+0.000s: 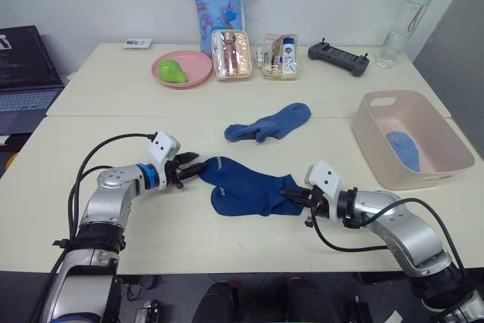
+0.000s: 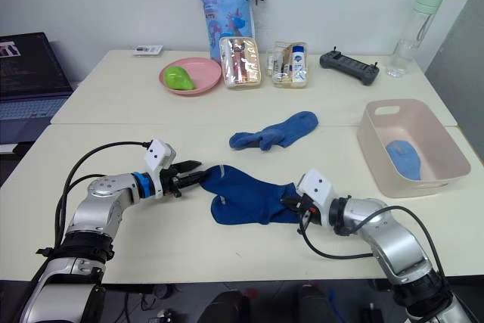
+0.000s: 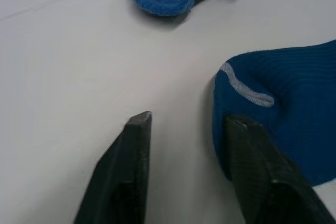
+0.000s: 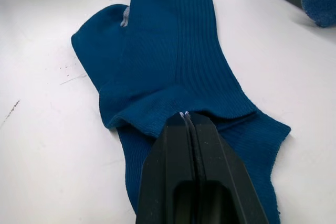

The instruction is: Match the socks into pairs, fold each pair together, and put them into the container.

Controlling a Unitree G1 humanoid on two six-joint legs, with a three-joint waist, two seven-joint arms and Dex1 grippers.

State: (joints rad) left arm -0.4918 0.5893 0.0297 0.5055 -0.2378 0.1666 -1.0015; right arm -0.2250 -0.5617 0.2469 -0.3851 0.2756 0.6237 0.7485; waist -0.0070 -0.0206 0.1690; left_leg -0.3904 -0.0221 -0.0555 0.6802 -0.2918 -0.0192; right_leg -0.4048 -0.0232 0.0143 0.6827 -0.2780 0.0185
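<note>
Two dark blue socks [image 1: 249, 187] lie overlapped on the near table, pale toe marks [image 3: 245, 88] toward my left. My left gripper [image 1: 193, 168] is open at that toe end, and one finger [image 3: 247, 145] touches the sock's edge. My right gripper [image 1: 291, 198] is shut at the cuff end, its closed tips [image 4: 185, 115] resting on the fabric; no cloth shows between them. A medium blue sock bundle [image 1: 268, 124] lies farther back, mid-table. The pale pink container [image 1: 378, 141] stands at the right with a light blue sock [image 1: 403, 149] inside.
Along the back stand a pink plate [image 1: 182, 69] with a green fruit, two clear boxes [image 1: 231, 54], a patterned blue bag [image 1: 218, 1], a black controller [image 1: 338, 57] and a bottle [image 1: 406, 24]. A laptop [image 1: 23, 73] sits at far left.
</note>
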